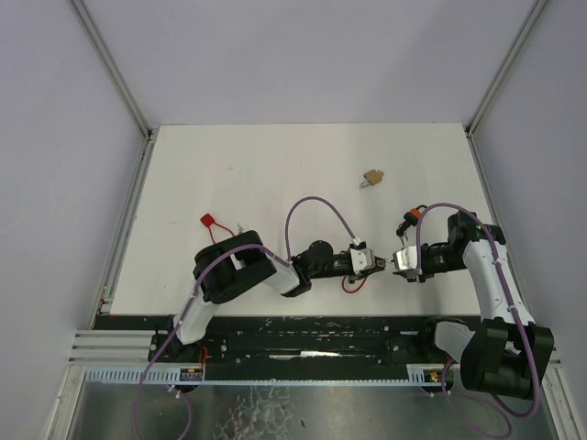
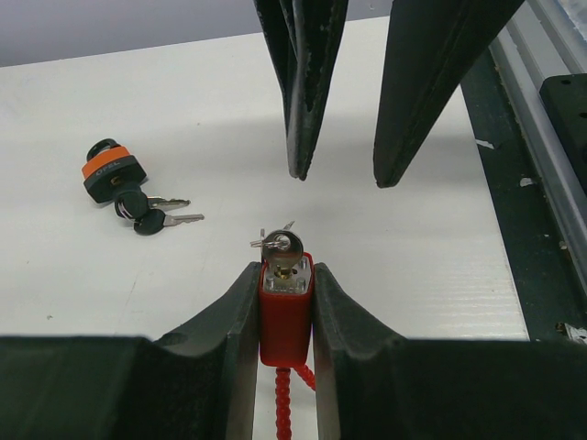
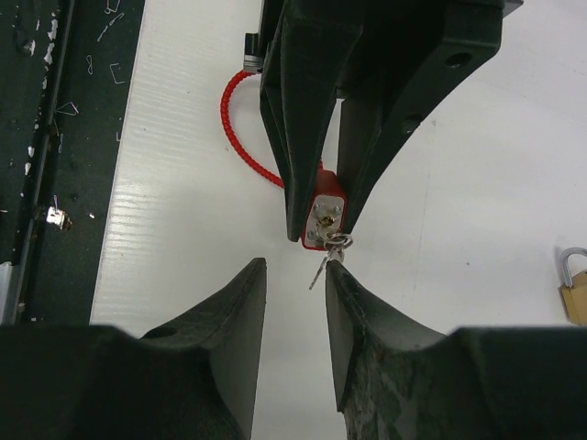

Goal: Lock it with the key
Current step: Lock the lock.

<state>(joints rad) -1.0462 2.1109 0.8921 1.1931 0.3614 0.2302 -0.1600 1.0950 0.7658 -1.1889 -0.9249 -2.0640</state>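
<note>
In the top view, the left gripper (image 1: 365, 260) reaches to the right across the near part of the white table (image 1: 275, 165). It is closed on something whose red cable (image 1: 349, 286) loops back toward the near edge. The right gripper (image 1: 396, 261) faces it from just beside. A brass padlock (image 1: 371, 178) lies farther back, well apart from both. An orange-and-black padlock (image 1: 413, 217) sits near the right arm. A small red item (image 1: 209, 221) on the left is too small to identify.

The left wrist view shows the left fingers clamped narrowly on the body of a red padlock (image 2: 284, 316). Its keyway faces forward and the key (image 2: 282, 246) is seated in it. Beyond the lock, the right gripper's two fingers hang down partly open and hold nothing. The gap between them sits a little to one side of the key.

In the right wrist view, the key's head is level with the right gripper's fingertips but close against one of them, not centred in the gap. A ring with a spare key (image 3: 319, 271) dangles from it.

The step in hand appears to be taking hold of the key. To do it well, the right gripper should shift sideways until the key's head lies squarely between the pads. It should then close on the flat head, not on the ring or the spare key. The turn should follow the key's own axis, without pulling, while the left gripper keeps the lock steady.
</note>
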